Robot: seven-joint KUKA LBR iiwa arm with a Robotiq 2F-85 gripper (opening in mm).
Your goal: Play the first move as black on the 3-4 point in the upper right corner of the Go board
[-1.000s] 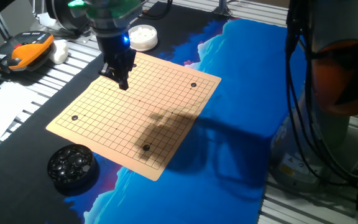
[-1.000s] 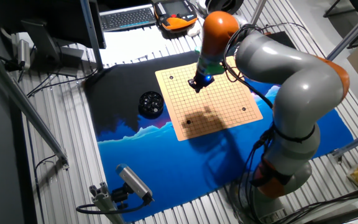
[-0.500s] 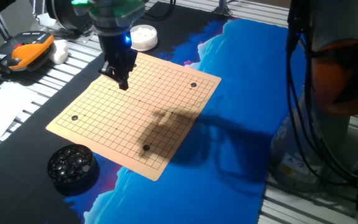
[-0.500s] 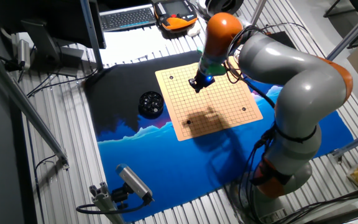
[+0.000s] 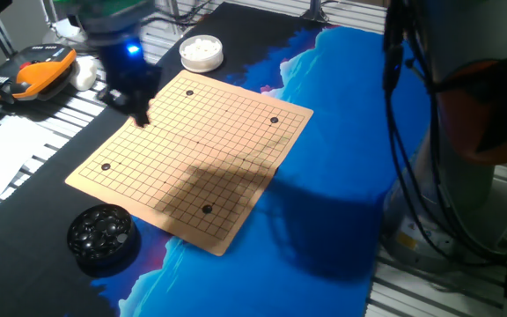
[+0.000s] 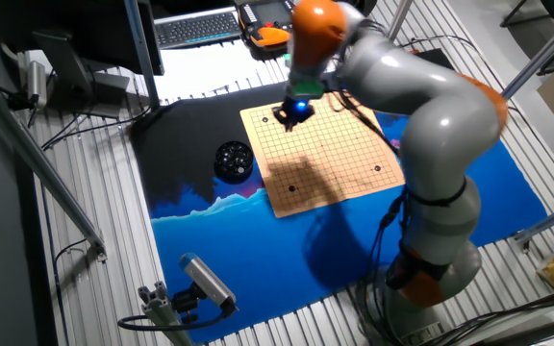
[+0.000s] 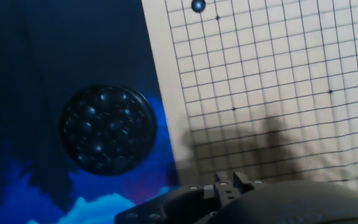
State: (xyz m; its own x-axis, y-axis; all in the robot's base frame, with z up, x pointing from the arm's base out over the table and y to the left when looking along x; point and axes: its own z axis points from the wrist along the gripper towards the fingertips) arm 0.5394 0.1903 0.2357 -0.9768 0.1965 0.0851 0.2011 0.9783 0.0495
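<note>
The Go board (image 5: 202,145) lies on the dark and blue mat, and shows in the other fixed view (image 6: 327,154) and the hand view (image 7: 278,74). Black stones sit near all four of its corners (image 5: 106,166) (image 5: 206,209) (image 5: 275,120); one shows in the hand view (image 7: 198,6). The round black bowl of black stones (image 5: 102,236) stands off the board's near left corner, and is seen in the other views (image 6: 233,160) (image 7: 109,129). My gripper (image 5: 139,116) (image 6: 287,121) (image 7: 225,180) hovers over the board's left edge, jaws opening, with no stone visible in them.
A white bowl of white stones (image 5: 201,53) stands beyond the board's far corner. An orange and black handset (image 5: 33,70) and a keyboard (image 6: 198,26) lie off the mat. The arm's base and cables (image 5: 465,176) stand at the right.
The gripper has moved left across the board, from above its far left part to its left edge. Its shadow on the board shifted with it. The stones have not moved.
</note>
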